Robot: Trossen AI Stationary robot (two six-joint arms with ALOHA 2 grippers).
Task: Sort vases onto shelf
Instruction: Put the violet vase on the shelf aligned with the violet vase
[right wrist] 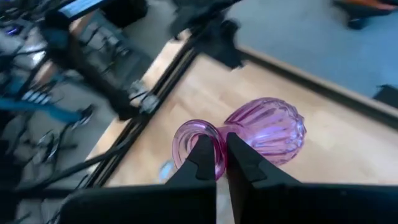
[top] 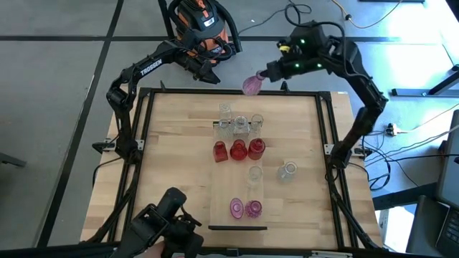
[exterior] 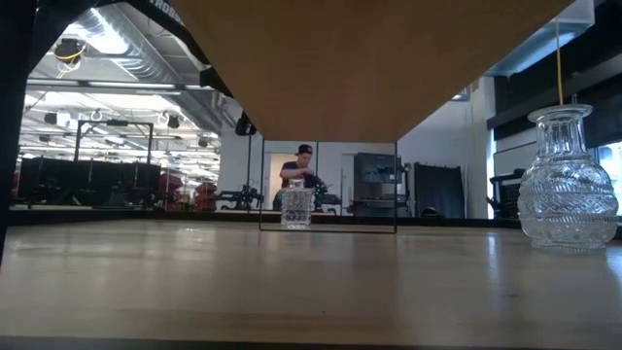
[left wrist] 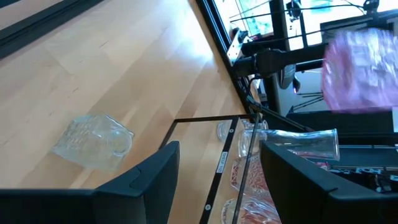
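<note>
Pale wooden table (top: 179, 143) with black frame; long light-wood shelf plank (top: 228, 188) raised above its middle. Clear, deep red and pink glass vases (top: 238, 150) grouped on shelf, one clear bottle-shaped vase (top: 287, 170) just beside it. Right claw (right wrist: 221, 163) above far table edge, clamped on rim of ribbed bulbous pink glass vase (right wrist: 264, 132), tilted. Left claw (left wrist: 217, 165) parted, holding nothing, beyond far edge.

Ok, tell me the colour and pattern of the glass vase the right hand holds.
Pink, with vertical ribs on its bulbous body; the right wrist view shows it best.
</note>
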